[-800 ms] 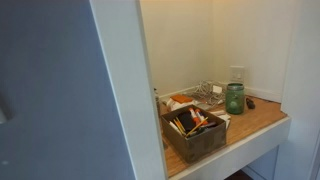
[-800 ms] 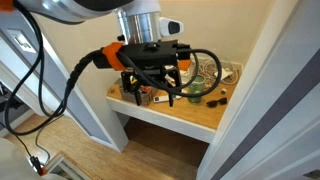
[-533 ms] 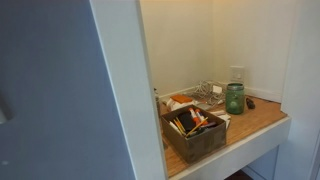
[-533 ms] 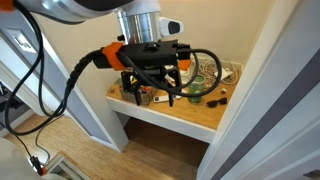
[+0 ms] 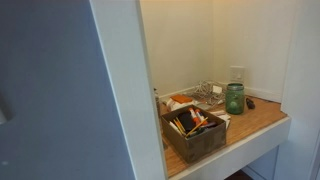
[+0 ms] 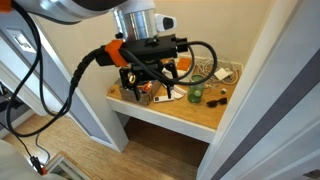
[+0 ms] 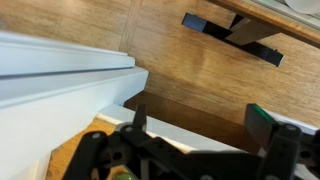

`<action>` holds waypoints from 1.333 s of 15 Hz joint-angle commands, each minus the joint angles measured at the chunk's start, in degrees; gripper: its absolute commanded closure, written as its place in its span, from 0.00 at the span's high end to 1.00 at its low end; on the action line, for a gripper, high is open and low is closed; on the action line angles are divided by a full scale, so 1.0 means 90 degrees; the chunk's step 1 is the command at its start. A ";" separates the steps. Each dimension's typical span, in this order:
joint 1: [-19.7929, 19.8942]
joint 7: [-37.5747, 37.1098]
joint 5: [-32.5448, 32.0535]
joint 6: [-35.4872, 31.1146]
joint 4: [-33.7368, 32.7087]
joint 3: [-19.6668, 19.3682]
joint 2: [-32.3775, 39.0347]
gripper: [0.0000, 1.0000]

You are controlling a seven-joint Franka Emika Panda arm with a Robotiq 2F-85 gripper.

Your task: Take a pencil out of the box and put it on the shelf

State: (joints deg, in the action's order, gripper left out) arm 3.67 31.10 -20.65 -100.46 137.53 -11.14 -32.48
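box (image 5: 196, 140) | pencils (image 5: 190, 121) lean inside, ends above rim, so likely pickable from above | hand (image 6: 150, 88) spread, empty, by shelf surface (image 5: 258, 118) front edge

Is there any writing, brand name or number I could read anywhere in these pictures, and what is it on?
No text can be read in any view.
The box: the sticks inside show only colours; any print is too small to read.
The green jar: no label shows.
The white plate on the back wall: too small and blurred to show any mark.
The tangle of cables: too blurred to read.
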 commanded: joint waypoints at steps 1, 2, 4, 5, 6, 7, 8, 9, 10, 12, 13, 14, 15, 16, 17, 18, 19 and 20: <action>-0.0607 0.0441 0.0202 -0.0388 0.0105 0.0213 0.0017 1.00; -0.0803 0.0537 0.0306 -0.0463 0.0125 0.0286 0.0058 1.00; -0.1139 0.0794 0.0437 -0.0676 0.0171 0.0413 0.0142 1.00; -0.1281 0.0939 0.0474 -0.0859 0.0201 0.0457 0.0227 1.00; -0.1393 0.1123 0.0478 -0.1056 0.0233 0.0489 0.0309 1.00; -0.1508 0.1325 0.0547 -0.1292 0.0283 0.0499 0.0398 1.00; -0.1591 0.1561 0.0598 -0.1512 0.0333 0.0503 0.0477 1.00; -0.1659 0.1805 0.0646 -0.1792 0.0392 0.0497 0.0583 1.00; -0.1715 0.2080 0.0717 -0.2047 0.0449 0.0482 0.0672 1.00; -0.1792 0.2708 0.0929 -0.2585 0.0548 0.0442 0.0933 1.00; -0.1824 0.3063 0.1094 -0.2798 0.0575 0.0422 0.1080 1.00; -0.1852 0.3430 0.1279 -0.3036 0.0591 0.0399 0.1248 1.00; -0.1873 0.3792 0.1479 -0.3201 0.0575 0.0386 0.1407 1.00; -0.1871 0.4118 0.1676 -0.3334 0.0536 0.0397 0.1593 1.00; -0.1823 0.4311 0.1822 -0.3397 0.0456 0.0450 0.1817 1.00; -0.1747 0.4408 0.1888 -0.3431 0.0381 0.0519 0.2012 1.00; -0.1712 0.4536 0.2004 -0.3434 0.0290 0.0550 0.2215 1.00; -0.1654 0.4555 0.2035 -0.3383 0.0196 0.0607 0.2393 1.00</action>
State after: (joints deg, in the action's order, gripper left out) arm -12.29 68.60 -5.22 -130.74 142.66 -6.74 -16.52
